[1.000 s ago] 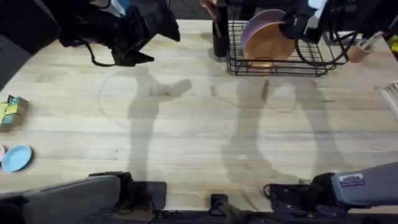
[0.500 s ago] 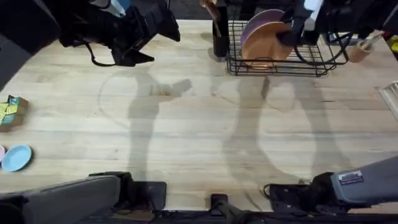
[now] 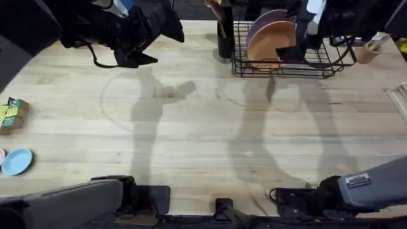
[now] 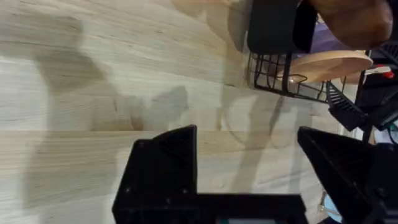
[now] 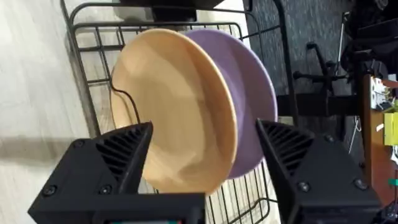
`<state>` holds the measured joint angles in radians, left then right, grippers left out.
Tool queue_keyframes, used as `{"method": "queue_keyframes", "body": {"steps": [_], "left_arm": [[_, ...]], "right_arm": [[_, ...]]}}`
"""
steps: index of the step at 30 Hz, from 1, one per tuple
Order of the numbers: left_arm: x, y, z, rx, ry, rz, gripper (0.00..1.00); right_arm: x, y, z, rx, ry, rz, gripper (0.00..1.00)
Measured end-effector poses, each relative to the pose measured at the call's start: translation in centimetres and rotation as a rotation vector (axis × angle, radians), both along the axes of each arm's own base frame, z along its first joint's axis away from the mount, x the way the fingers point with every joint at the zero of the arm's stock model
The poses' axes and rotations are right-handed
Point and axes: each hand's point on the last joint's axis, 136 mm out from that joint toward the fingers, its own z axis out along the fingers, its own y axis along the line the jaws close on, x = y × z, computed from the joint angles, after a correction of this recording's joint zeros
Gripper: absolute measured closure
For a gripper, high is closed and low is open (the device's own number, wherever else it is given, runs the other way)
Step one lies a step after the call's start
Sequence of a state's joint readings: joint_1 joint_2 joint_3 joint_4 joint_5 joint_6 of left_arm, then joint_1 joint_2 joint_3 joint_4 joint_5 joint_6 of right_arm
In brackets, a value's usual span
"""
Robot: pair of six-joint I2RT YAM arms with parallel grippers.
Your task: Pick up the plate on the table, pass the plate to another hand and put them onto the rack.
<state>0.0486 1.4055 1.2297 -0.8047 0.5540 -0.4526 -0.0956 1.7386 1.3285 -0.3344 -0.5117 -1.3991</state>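
Observation:
The orange plate (image 3: 270, 43) stands on edge in the black wire rack (image 3: 283, 69) at the table's far right, leaning against a purple plate (image 3: 272, 15) behind it. In the right wrist view the plate (image 5: 171, 106) sits just beyond my right gripper (image 5: 202, 155), whose fingers are spread wide and hold nothing. In the overhead view the right gripper (image 3: 299, 39) hovers at the plate's right edge. My left gripper (image 3: 159, 44) hangs open over the far left of the table, well away from the rack; its view shows the plate (image 4: 329, 64) edge-on in the rack (image 4: 280, 87).
A black utensil holder (image 3: 224, 38) stands at the rack's left end. A cup with utensils (image 3: 367, 52) is to the rack's right. A small light-blue dish (image 3: 17, 161) and a green box (image 3: 13, 112) lie at the table's left edge.
The orange plate has tipped more upright against the purple plate in the rack. My right gripper has opened beside it. The left arm has not moved.

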Motion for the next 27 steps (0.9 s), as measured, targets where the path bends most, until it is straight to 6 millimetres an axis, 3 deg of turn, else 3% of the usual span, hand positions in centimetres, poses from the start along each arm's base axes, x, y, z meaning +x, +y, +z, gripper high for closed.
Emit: {"method": "queue_keyframes", "body": {"steps": [7,10,11,19,27], "left_arm": [[0.0,0.0,0.0,0.002,0.000,0.001,0.007],[0.0,0.1,-0.1,0.007,0.000,0.005,0.007],[0.1,0.2,-0.1,0.011,0.001,0.007,0.007],[0.1,0.3,-0.1,0.016,0.000,0.011,0.007],[0.1,0.3,-0.1,0.016,0.000,0.011,0.006]], "right_arm": [[0.0,0.0,0.1,0.021,0.014,-0.022,0.003],[-0.2,0.0,1.3,0.047,0.011,-0.053,0.003],[-0.7,0.0,3.7,0.089,-0.012,-0.095,0.003],[-2.8,0.2,10.8,0.232,-0.077,-0.208,0.003],[-5.7,0.5,15.4,0.411,-0.057,-0.325,0.003]]}}
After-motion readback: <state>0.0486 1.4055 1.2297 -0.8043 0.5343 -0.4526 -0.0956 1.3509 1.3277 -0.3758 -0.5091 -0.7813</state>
